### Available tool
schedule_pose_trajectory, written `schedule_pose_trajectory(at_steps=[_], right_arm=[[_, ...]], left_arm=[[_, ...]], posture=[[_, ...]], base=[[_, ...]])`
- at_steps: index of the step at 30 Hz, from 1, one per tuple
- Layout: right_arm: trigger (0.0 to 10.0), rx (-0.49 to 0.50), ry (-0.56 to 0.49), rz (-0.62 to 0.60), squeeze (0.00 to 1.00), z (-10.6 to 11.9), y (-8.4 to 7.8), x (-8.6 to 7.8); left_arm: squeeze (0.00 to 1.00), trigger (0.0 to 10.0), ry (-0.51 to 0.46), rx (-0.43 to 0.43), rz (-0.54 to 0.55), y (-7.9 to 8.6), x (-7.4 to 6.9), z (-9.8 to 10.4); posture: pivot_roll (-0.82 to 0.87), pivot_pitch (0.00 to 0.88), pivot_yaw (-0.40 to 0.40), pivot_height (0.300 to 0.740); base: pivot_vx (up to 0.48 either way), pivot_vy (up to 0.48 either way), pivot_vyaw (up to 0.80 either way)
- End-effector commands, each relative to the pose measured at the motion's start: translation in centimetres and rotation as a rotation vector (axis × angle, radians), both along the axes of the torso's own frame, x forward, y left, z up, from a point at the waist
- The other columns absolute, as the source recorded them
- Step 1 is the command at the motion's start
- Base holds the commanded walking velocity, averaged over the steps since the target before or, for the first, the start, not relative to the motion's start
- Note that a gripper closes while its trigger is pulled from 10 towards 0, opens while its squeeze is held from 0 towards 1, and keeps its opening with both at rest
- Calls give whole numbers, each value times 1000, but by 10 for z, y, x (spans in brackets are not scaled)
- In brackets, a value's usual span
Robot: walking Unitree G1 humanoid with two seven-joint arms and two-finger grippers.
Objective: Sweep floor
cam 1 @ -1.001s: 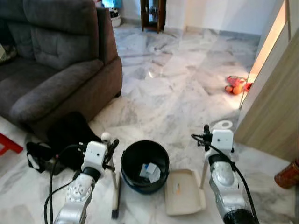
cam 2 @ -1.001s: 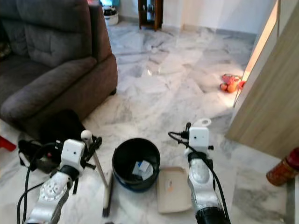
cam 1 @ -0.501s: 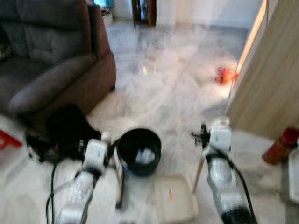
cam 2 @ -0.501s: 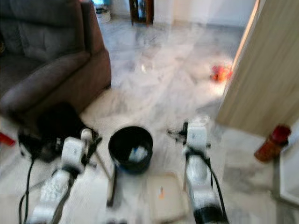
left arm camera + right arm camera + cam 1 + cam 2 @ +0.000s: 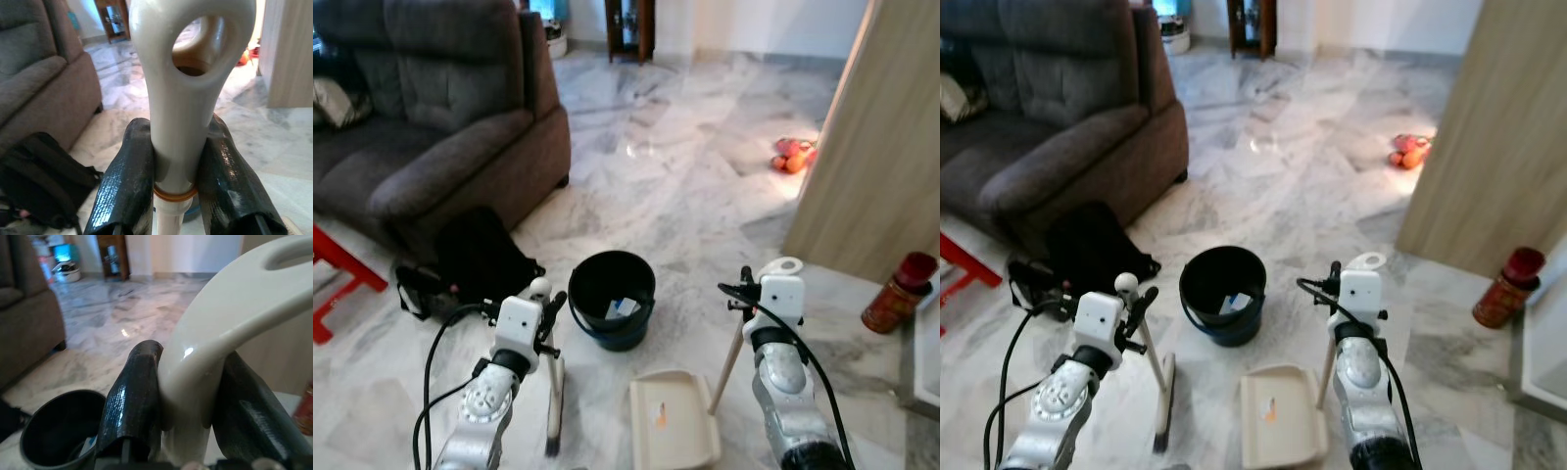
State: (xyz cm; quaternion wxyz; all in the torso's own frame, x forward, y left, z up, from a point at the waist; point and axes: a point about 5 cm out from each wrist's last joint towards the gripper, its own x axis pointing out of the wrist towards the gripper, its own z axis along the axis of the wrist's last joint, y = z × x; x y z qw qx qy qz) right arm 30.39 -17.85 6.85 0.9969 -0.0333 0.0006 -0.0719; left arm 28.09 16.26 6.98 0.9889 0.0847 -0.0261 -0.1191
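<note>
My left gripper (image 5: 546, 311) is shut on the cream broom handle (image 5: 188, 88), its black fingers (image 5: 129, 181) pressed on both sides just below the hanging loop. The broom (image 5: 1159, 382) stands upright with its brush on the marble floor in front of me on the left. On the right, my right gripper (image 5: 744, 296) is shut on the curved top of the dustpan handle (image 5: 230, 318). The cream dustpan (image 5: 674, 431) rests flat on the floor with a small orange bit on it. A black bucket (image 5: 612, 294) with paper scraps inside stands just ahead, between the two arms.
A dark grey sofa (image 5: 440, 127) fills the left, with a black bag (image 5: 475, 259) and a red stool leg (image 5: 337, 279) at its foot. A wooden panel (image 5: 881, 147) and a red canister (image 5: 898, 291) stand to the right. An orange toy (image 5: 791, 157) lies further off on the open marble.
The whole view has shifted with the camera's own motion and sharpened after a blur. The bucket now sits a little farther ahead. Both grippers keep their hold on the handles.
</note>
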Motion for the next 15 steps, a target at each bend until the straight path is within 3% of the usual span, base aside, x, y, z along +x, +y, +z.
schedule_pose_trajectory(at_steps=[1, 7, 15], right_arm=[[10000, 9, -40, -1, 0, 10, 3, 5], [10000, 20, -38, 15, 0, 10, 7, 6], [10000, 20, -30, 11, 0, 9, 7, 7]], left_arm=[[0, 10000, -21, 4, 15, 5, 2, 4], [0, 10000, -30, 0, 19, 4, 5, 7], [0, 10000, -40, -9, 15, 3, 9, 10]], posture=[[38, 63, 46, 740], [35, 54, 46, 740], [27, 47, 49, 740]], base=[[0, 0, 0], [0, 0, 0], [0, 0, -763]])
